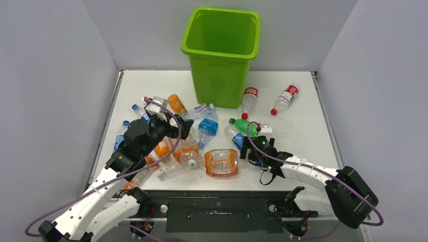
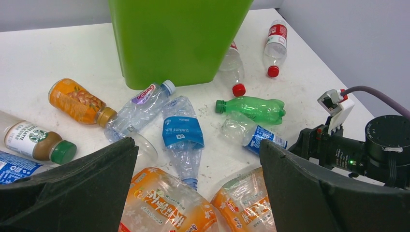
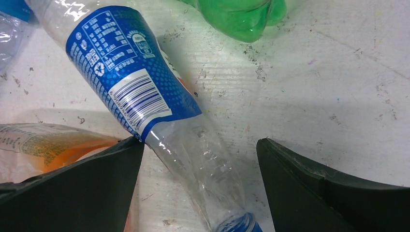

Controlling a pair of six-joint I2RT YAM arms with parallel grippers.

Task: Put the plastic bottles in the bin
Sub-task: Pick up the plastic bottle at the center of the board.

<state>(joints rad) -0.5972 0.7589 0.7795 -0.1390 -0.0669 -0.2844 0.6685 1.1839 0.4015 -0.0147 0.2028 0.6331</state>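
We see the right claw [image 3: 198,145] spread wide, straddling a clear blue-labelled bottle [image 3: 130,72] that lies on the counter [image 3: 314,87], not clamped. The left claw [image 2: 197,145] is wide too, holding nothing, above crushed orange-labelled bottles [image 2: 164,208]. The other plastic bottles [image 1: 208,127] lie scattered on the counter in front of the upright lime-green bin [image 1: 222,50].

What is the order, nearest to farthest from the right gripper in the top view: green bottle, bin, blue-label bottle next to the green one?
1. Blue-label bottle, lying between the open fingers of the right gripper.
2. Green bottle, just beyond it.
3. Bin, at the far side, in the middle.
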